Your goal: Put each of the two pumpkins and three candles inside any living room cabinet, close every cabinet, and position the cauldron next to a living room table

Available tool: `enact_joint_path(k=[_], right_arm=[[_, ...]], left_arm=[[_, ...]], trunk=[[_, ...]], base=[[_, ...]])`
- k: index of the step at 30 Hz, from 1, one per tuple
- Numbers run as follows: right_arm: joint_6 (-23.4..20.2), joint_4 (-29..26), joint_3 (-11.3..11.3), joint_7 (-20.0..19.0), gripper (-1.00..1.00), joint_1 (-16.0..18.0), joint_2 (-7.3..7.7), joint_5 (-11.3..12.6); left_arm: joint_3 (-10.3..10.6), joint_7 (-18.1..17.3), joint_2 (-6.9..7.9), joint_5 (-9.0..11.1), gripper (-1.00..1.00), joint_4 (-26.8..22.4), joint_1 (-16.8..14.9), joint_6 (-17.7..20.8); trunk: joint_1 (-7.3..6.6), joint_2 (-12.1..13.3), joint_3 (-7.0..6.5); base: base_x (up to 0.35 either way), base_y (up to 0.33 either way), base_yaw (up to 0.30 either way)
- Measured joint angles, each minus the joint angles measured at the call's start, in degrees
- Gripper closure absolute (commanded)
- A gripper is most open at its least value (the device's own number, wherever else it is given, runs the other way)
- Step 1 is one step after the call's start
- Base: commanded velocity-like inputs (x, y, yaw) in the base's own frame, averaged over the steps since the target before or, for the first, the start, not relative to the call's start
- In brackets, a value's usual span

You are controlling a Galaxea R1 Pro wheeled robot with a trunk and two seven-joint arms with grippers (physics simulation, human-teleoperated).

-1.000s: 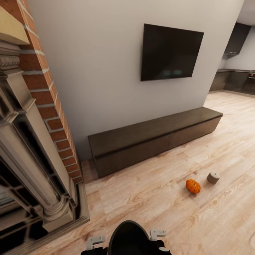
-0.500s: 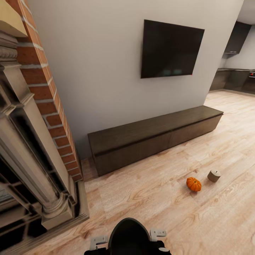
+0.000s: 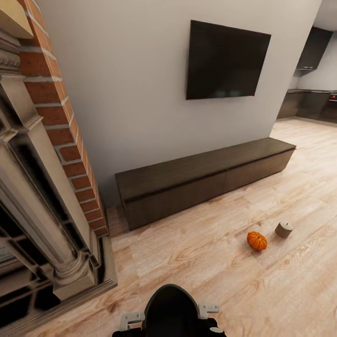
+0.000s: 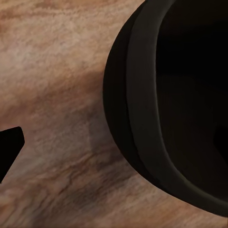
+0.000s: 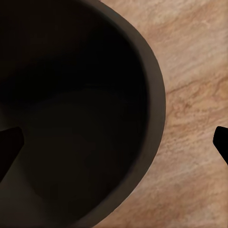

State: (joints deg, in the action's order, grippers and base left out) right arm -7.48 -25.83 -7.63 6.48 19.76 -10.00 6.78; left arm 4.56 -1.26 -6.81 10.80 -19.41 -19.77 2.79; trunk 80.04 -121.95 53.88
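Cauldron [image 3: 171, 311] sits between both end effectors (grip state can't tell, perhaps touching); pumpkin [image 3: 257, 240] beside candle [image 3: 283, 229].

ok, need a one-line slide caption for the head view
Pumpkin and candle on the wood floor before the closed cabinet under the TV; cauldron at bottom edge.

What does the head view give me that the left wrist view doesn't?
Head view: the closed cabinet along the wall under a TV, a pumpkin and a candle apart on the floor in front of it, and a brick fireplace.

Left wrist view: a close look at the cauldron's thick rim from the side, plus a dark tip of the left end effector.

Both: the black cauldron and the wood floor.
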Motion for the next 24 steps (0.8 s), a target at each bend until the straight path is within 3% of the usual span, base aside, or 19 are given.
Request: enact_joint_path(k=[24], right_arm=[[0.0,0.8,-0.1,-1.1,-1.0,0.0,0.0,0.0]], left_arm=[[0.6,0.0,-0.72,0.0,-1.0,1.1,0.0,0.0]], trunk=[[5.27,-9.6,4.31]], base=[[0.0,0.0,0.0]])
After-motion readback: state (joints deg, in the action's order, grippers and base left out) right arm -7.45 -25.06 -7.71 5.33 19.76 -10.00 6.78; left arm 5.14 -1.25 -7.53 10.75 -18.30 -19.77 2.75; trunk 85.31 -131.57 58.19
